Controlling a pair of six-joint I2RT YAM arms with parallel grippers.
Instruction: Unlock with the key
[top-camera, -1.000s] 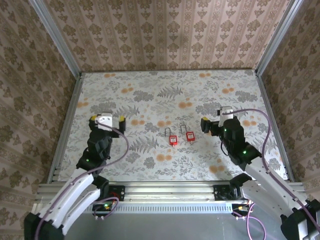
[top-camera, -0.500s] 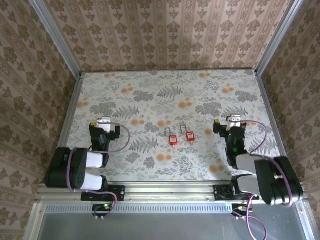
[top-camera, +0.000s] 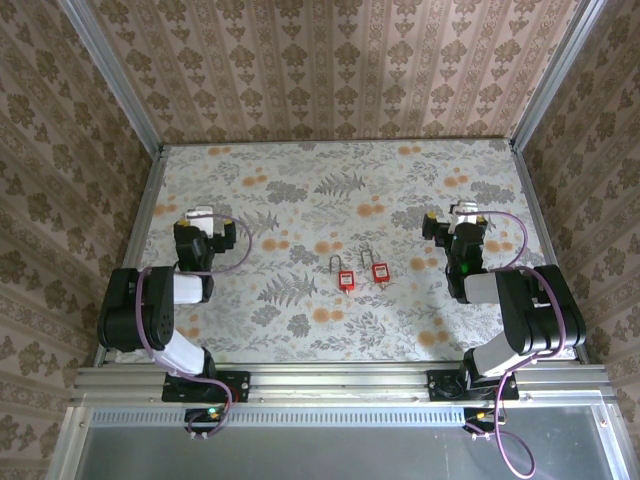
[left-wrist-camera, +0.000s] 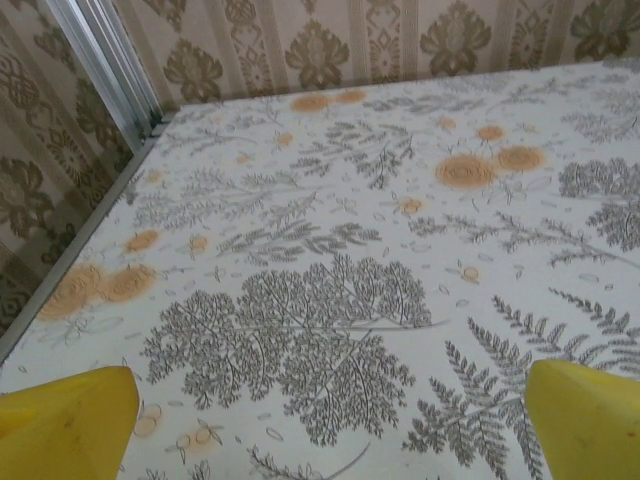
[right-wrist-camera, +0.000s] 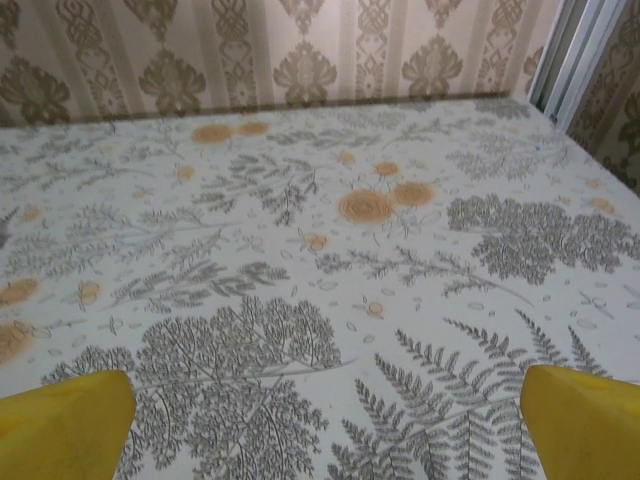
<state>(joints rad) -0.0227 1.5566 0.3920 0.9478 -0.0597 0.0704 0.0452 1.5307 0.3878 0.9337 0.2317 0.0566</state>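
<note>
Padlocks lie mid-table, the left padlock just beside the right padlock, both red, shackles pointing away from the arms. Bare floral surface separates them from the left gripper and right gripper, each well apart, yellow fingers spread wide, holding nothing.

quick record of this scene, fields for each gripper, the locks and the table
left gripper: open, empty, over the left side of the table
right gripper: open, empty, over the right side
left padlock: red, lying flat mid-table
right padlock: red, lying beside it, a small gap between them
table: floral cover
progress: neither padlock touched yet
</note>
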